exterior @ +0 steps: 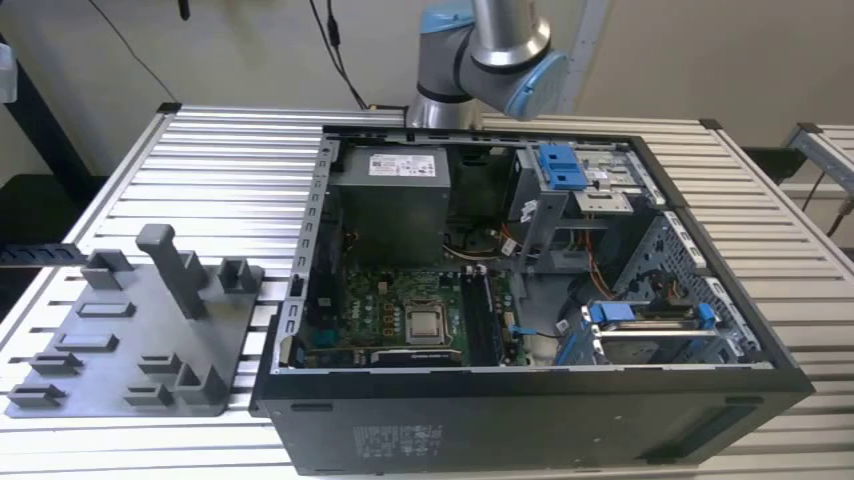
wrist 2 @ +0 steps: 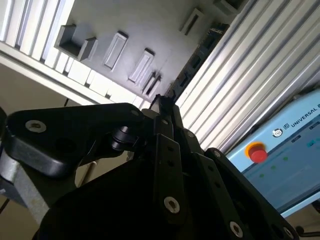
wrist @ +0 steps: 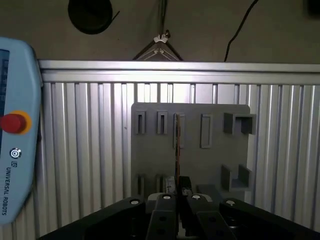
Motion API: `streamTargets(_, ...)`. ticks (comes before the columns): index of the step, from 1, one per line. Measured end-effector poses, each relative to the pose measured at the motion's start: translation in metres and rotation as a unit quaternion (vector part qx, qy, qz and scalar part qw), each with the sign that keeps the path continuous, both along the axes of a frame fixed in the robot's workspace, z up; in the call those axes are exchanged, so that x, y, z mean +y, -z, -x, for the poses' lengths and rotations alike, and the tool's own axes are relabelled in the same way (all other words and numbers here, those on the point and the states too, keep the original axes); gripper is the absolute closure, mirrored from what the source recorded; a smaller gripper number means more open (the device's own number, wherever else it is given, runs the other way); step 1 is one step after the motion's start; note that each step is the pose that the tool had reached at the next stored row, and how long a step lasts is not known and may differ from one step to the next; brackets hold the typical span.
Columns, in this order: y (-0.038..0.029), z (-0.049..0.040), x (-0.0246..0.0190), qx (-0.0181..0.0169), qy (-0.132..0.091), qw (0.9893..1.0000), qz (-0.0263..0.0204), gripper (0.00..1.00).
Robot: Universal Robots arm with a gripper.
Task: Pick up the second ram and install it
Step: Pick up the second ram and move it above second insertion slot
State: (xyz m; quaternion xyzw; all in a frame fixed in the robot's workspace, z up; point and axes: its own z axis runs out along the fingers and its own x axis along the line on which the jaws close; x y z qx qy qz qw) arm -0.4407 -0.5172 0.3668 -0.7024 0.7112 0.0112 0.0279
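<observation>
In both wrist views my gripper [wrist: 179,192] [wrist 2: 161,103] hangs high over the grey holder tray [wrist: 215,160] [wrist 2: 145,30]. It is shut on the second ram [wrist: 177,145], a thin dark stick seen edge-on that sticks out from between the fingers. In the exterior view the holder tray [exterior: 107,350] lies on the slatted table at that view's left. Beside it stands the open computer case [exterior: 534,300] with its green motherboard [exterior: 394,310] exposed. The arm [exterior: 481,50] rises behind the case.
The tray carries upright posts [exterior: 171,265] and several slots. Inside the case sit a power supply [exterior: 387,195], drive cages with blue clips [exterior: 561,165] and loose cables. A teach pendant with a red button [wrist: 12,122] [wrist 2: 257,152] lies beside the table.
</observation>
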Motion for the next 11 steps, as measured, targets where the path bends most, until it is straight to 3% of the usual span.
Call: streamTargets(11,-0.0231,0.0002,0.0,0.0,0.0,1.0,0.0,0.86)
